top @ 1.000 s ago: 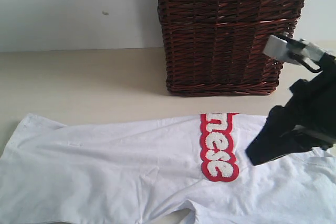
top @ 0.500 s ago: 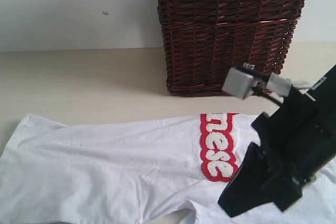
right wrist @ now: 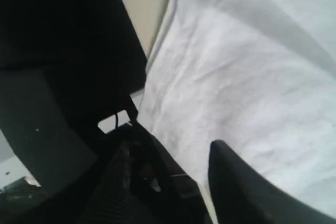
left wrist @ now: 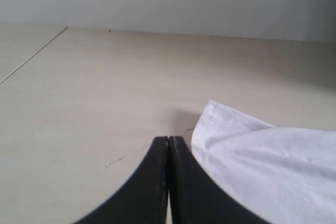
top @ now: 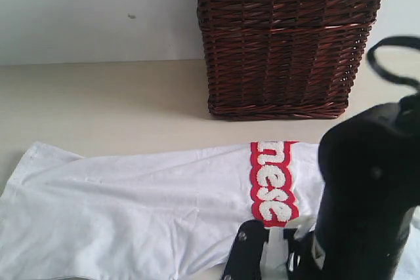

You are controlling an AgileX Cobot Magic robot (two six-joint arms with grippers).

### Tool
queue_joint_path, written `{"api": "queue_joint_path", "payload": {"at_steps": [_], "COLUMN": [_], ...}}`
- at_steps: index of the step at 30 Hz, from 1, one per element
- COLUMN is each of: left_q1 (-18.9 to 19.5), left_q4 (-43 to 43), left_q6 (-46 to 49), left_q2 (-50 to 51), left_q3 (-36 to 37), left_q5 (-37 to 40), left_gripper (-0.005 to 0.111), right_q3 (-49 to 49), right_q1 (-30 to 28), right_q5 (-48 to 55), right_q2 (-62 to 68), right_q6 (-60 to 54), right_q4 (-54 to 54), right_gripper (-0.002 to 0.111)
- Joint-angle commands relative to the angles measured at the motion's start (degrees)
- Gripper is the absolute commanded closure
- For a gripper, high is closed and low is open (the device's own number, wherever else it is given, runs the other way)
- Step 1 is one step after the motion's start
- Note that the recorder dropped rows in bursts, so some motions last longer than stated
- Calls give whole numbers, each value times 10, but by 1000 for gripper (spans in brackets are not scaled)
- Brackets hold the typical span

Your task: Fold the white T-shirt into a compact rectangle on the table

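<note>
The white T-shirt (top: 144, 208) lies spread flat on the table (top: 98, 96), with a band of red-outlined fuzzy lettering (top: 272, 181) right of its middle. My right arm fills the lower right of the exterior view. Its gripper (top: 272, 257) hangs low over the shirt's near edge, below the lettering. In the right wrist view that gripper (right wrist: 176, 142) is open, with plain white cloth (right wrist: 247, 77) showing between the fingers. My left gripper (left wrist: 168, 140) is shut and empty, held well above the table and pointing nearly level. It does not show in the exterior view.
A tall dark wicker basket (top: 282, 37) stands on the table behind the shirt, right of centre. A pale wall (top: 98, 11) runs along the back. Bare table lies between the shirt and the wall on the left.
My right arm has swung down and leftward from beside the basket, across the shirt's right part, to its near edge. The shirt has not moved.
</note>
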Motion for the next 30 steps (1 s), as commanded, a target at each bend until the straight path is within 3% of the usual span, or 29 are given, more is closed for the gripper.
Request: {"api": "queue_joint_path", "payload": {"at_steps": [1,2,5,8,9,11,14,23,27,30], "left_q1": [0,0,0,0,0,0,0,0,0,0], "left_q4": [0,0,0,0,0,0,0,0,0,0], "left_q6": [3,3,3,3,3,3,3,3,3,3], "left_q2": [-3,-3,-3,-3,-3,-3,-3,-3,-3,-3], "left_q3": [1,1,1,1,1,1,1,1,1,1], "left_q5": [-5,-5,-5,-4,-4,-4,-4,-4,-4,-4], "left_gripper": [107,107,107,107,107,107,107,107,107,107], "right_q3": [4,4,4,4,4,4,4,-38,-72,-98], "right_q1": [54,58,58,58,58,58,58,58,58,58], "right_q5": [-76,-85,-119,-125,-125,-126,-120,8,92,95], "right_q2": [52,60,95,123,137,150,163,153,142,141], "right_q6": [61,75,100,110,116,133,140,136,74,44], "right_q4": [-75,-85,-88,-88,-88,-93,-96,-131,-131,-157], "right_gripper": [61,61,46,43,45,59,108,108,108,108]}}
